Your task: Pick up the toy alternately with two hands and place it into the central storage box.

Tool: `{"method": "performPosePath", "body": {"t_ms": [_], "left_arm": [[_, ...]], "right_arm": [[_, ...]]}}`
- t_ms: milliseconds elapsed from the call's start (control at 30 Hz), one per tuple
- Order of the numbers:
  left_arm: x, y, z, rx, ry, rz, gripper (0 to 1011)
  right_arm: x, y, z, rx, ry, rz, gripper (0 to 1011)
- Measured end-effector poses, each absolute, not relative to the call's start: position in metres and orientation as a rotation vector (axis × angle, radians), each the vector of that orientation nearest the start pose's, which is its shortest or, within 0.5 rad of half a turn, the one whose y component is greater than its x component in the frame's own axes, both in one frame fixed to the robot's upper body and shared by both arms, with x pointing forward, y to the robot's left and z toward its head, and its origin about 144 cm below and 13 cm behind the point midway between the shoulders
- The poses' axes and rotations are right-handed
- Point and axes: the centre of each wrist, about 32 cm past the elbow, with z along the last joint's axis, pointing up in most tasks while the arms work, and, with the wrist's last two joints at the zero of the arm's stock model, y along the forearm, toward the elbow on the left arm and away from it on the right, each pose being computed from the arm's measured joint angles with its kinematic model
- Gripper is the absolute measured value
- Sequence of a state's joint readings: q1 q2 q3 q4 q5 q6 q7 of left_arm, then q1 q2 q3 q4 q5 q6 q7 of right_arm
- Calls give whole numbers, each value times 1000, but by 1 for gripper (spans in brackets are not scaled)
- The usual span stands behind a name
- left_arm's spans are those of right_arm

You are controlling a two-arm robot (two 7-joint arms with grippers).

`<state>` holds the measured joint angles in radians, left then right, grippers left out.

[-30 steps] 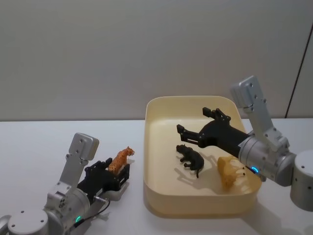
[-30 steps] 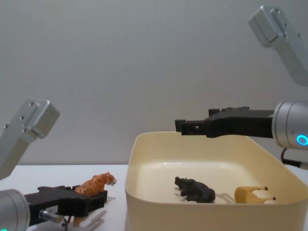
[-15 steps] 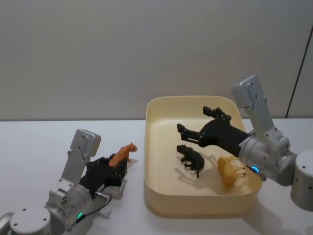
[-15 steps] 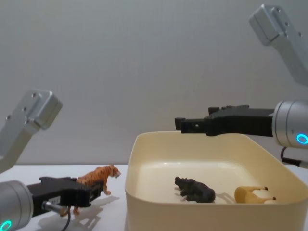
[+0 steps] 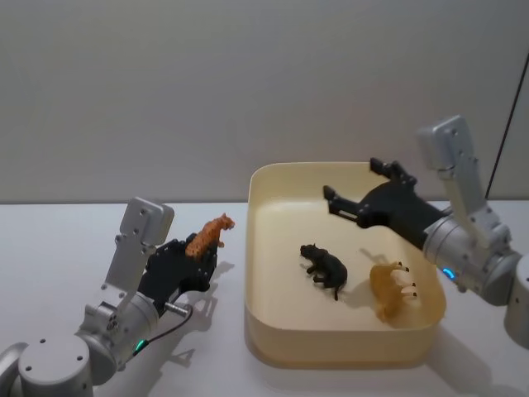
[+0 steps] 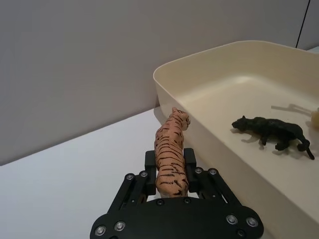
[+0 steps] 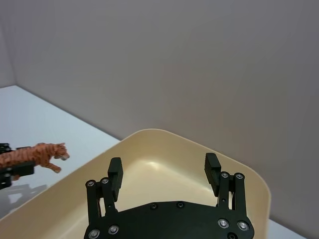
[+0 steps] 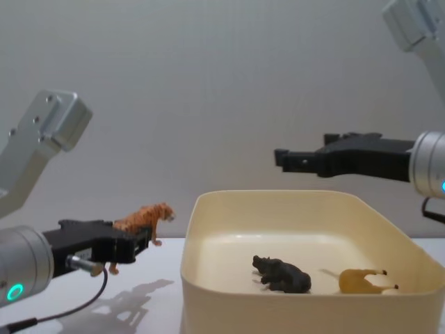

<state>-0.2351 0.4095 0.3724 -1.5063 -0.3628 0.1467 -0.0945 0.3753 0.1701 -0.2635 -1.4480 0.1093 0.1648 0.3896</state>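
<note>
- Left gripper (image 5: 192,266) has the tiger (image 5: 208,234) pinched by the hindquarters, fingers closed on its flanks, head jutting forward toward the box (image 5: 258,324).
- The chest view shows the tiger (image 8: 144,217) lifted clear of the table (image 8: 90,306), its shadow lying below it, level with the box's rim (image 8: 278,197) but left of it. That height looks chosen to clear the wall on the way in.
- A rear grip leaves the front half free, which I judge suits a drop nose-first over the rim.
- Right gripper (image 5: 357,190) hangs over the far right part of the box, jaws spread wide and holding nothing. It sits high, so the tub's middle is free for the incoming toy.
- Already inside: a black animal (image 5: 323,268) near the middle and a tan one (image 5: 390,289) on its side toward the right wall.
- The left wrist view gives the grip itself: tiger (image 6: 171,158) squeezed between two finger pads (image 6: 150,164), stripes and all, with the box wall (image 6: 219,144) just beside its nose. The head view shows that contact less clearly.
- The right wrist view confirms the gap between the right gripper's (image 7: 164,174) fingers is bare, and catches the tiger (image 7: 36,154) off at the edge, still outside the rim.
- The chest view alone shows the heights: right gripper (image 8: 292,158) well above the rim, tiger roughly even with it.
</note>
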Motion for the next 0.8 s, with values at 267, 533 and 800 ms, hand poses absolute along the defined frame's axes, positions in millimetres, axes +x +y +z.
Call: {"method": "performPosePath", "body": {"t_ms": [267,533,800], "left_arm": [[508,244,1192,169,-23,1137,299],[514,243,1207,198,-43,1048,299],[525,240,1226,253,-66,947,299]], "right_arm": [[550,-215,1233,-93,-158,-1057,1001],[546,-231,1231,-113,-177,-1144,1001],[542,-240,1229,-130,-179,-1188,1001]]}}
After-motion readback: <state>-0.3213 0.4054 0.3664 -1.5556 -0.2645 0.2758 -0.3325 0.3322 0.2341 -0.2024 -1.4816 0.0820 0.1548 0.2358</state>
